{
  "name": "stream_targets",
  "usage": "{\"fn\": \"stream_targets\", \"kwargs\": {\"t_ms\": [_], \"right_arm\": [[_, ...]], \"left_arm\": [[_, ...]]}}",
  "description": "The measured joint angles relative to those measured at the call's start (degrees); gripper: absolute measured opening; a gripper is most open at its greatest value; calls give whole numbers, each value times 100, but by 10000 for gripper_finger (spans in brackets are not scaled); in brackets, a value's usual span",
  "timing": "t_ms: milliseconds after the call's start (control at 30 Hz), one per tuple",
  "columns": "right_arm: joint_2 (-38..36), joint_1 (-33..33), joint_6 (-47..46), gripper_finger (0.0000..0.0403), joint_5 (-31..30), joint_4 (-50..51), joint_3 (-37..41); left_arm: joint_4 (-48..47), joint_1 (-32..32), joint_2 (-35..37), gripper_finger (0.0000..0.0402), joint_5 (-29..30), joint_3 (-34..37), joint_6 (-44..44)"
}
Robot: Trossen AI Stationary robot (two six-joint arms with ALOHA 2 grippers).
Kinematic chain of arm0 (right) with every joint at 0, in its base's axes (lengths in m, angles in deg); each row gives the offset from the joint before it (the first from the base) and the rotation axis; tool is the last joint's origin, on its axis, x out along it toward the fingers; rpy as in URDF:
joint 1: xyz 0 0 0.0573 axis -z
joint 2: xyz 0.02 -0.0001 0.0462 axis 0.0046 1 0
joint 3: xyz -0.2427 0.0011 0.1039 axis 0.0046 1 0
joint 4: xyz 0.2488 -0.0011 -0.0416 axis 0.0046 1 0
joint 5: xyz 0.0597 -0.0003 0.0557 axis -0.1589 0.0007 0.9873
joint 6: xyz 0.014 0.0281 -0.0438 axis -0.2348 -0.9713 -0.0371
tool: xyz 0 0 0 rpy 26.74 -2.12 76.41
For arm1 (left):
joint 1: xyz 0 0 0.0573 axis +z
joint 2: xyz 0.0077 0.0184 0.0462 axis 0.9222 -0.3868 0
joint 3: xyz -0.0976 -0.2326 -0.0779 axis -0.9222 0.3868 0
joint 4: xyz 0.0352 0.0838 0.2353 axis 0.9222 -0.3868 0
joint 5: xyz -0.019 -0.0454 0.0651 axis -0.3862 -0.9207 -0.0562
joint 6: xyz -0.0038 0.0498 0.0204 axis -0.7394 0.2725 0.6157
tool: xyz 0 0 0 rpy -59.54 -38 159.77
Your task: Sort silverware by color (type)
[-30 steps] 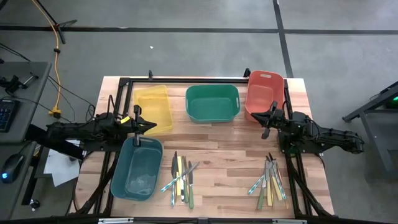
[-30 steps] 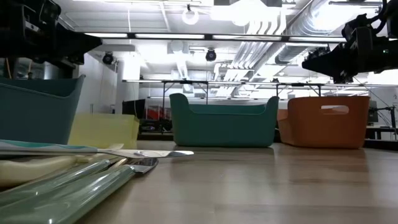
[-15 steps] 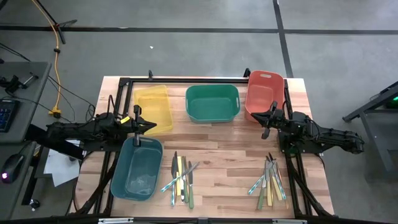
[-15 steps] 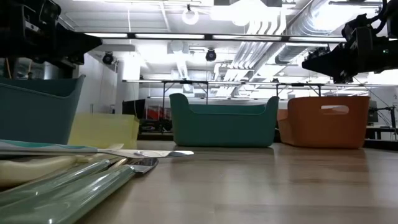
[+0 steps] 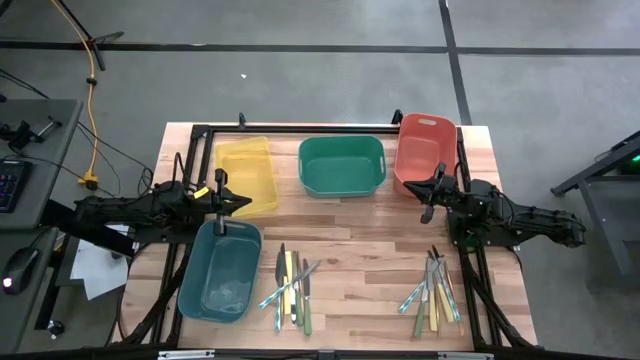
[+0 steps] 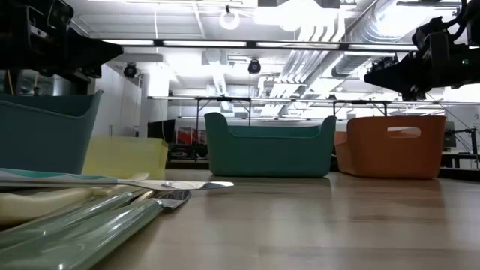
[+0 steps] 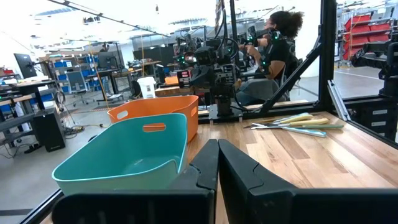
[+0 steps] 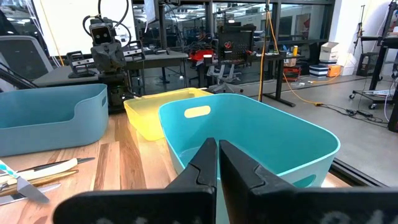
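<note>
Two loose heaps of silverware (image 5: 292, 286) (image 5: 432, 291) lie overlapping near the table's (image 5: 360, 225) front edge, thin, stiff, probably slippery, best pinched mid-handle, while left hand (image 5: 232, 201) and right hand (image 5: 429, 188) hang pinched shut, empty.

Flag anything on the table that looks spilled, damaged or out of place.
Nothing stands out. The silverware lies in two loose unsorted piles, one beside the blue bin at and one near the right arm at. The bins stand upright and look empty.
</note>
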Motion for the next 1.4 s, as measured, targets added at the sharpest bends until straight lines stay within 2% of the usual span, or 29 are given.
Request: {"fn": "stream_targets", "kwargs": {"t_ms": [267,467,700,767,967,1400], "right_arm": [[0,0,34,0,-2,0,0],[-2,0,998,0,-1,-1,0],[-2,1,1046,0,-2,-2,-2],[-2,0,828,0,3,-2,-2],[0,0,-827,0,145,0,0],[-1,0,-729,0,149,0,0]], "left_arm": [[-2,0,0,3,1,0,-2],[-2,0,0,3,0,0,-2],[0,0,0,3,1,2,-8],[0,0,0,3,-1,0,-107],[-1,0,0,3,-1,1,-683],[0,0,0,3,-1,1,-758]]}}
